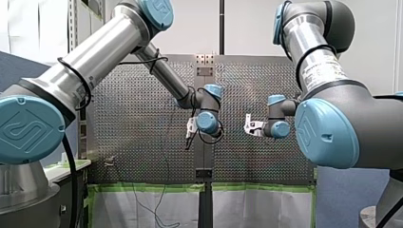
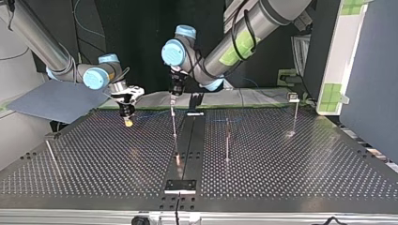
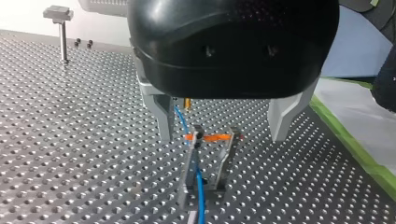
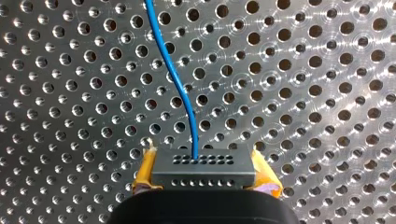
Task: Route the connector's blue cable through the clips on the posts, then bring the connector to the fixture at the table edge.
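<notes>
My right gripper [image 4: 203, 176] is shut on the grey connector [image 4: 203, 167], its yellow pads [image 4: 145, 172] pressing both sides. The blue cable [image 4: 180, 93] leaves the connector's face and runs ahead over the perforated table. In the top view this gripper [image 2: 127, 121] hangs just above the plate at the far left. My left gripper [image 3: 224, 136] is open, its metal fingers [image 3: 164, 119] straddling a clip [image 3: 208, 156] on a post. The blue cable [image 3: 200, 191] passes one finger and lies in that clip. In the top view my left gripper [image 2: 172, 97] sits atop the post [image 2: 174, 124].
More thin posts stand on the plate: one mid-table [image 2: 227, 140], one at the top view's far right [image 2: 294, 115], one leaning at its left [image 2: 49, 152]. A black fixture [image 2: 180, 185] sits at the near edge. Green tape [image 3: 355, 144] marks the table border.
</notes>
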